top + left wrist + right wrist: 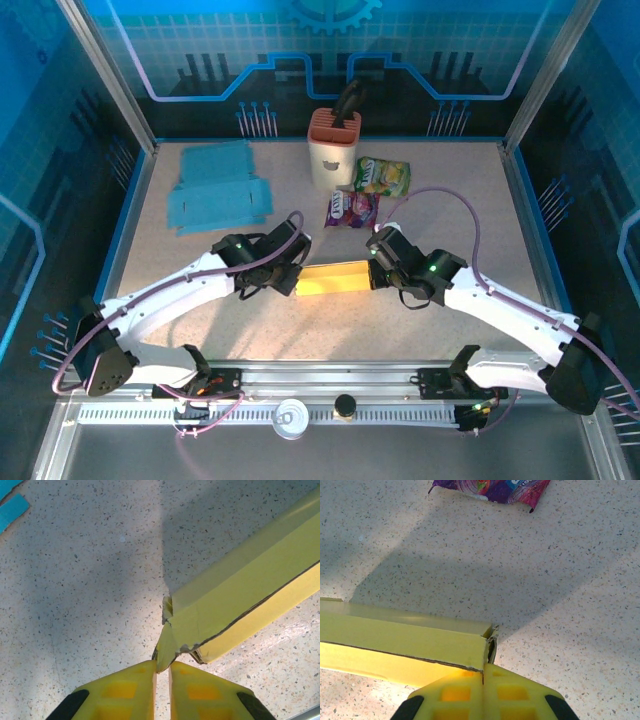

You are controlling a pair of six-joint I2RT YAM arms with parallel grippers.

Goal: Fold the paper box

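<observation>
The yellow paper box [336,278] is held partly folded above the speckled table between both arms. My left gripper [287,276] holds its left end: in the left wrist view the two yellow fingers [135,687] are closing on a flap of the yellow box [240,600]. My right gripper [378,270] is at the right end. In the right wrist view its fingers [507,690] are pressed together, pinching the end corner of the box [405,642]. The box's long wall stands up along its length.
Flat blue box blanks [215,198] lie at the back left. A white and orange holder [333,148] stands at the back centre. A green snack packet [383,177] and a purple one [351,208] lie just behind the right gripper.
</observation>
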